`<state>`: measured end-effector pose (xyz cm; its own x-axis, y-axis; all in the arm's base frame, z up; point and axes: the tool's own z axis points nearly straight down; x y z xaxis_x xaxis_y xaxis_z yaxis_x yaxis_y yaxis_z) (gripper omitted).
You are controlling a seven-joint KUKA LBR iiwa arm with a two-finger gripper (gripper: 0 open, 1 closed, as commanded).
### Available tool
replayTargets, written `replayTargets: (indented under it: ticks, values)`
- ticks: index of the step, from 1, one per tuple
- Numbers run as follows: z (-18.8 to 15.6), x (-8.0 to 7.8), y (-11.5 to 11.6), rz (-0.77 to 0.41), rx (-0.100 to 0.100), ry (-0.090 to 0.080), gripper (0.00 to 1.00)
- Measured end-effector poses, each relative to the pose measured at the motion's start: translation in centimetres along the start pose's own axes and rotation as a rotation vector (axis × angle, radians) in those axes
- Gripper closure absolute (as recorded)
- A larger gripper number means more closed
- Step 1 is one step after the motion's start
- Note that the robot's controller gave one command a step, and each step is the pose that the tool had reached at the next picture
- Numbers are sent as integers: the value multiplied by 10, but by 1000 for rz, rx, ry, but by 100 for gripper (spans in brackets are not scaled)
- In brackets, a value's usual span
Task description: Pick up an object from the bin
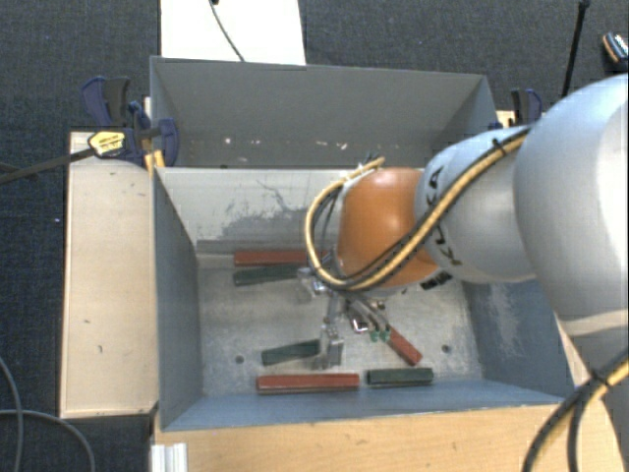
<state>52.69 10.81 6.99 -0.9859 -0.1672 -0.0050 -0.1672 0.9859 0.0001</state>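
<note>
The grey metal bin (177,293) has only a handful of flat bars on its floor, well spread out. At the back left, a brown-red bar (267,258) lies along the foot of the rear wall, with the back green bar (263,276) just in front of it, nearly parallel and close beside it. Further forward, left of the middle, is the slanted green bar (289,353). It is a slim, flat, dark green strip, lying flat with its right end a little further back than its left. The long red bar (307,383) lies near it along the front wall. The gripper (331,350) is down at the floor, right at the right-hand end of the slanted green bar. From here I cannot tell whether it is open or closed, or whether it has hold of that strip. Just to its right a short red piece (404,347) lies tilted, and in front of that is the front green bar (400,376). Above the gripper sits the wrist's orange cover (378,224), looped by a cable (316,226), and the pale arm (560,195) comes in from the right.
</note>
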Motion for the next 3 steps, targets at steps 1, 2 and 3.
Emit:
replayTargets:
  ticks: [1,2,3]
  values:
    - [-1,1,1,3,-1,1,100]
    - [-129,26,16,-95,0,-4,100]
    - [-313,-33,32,-462,0,-8,100]
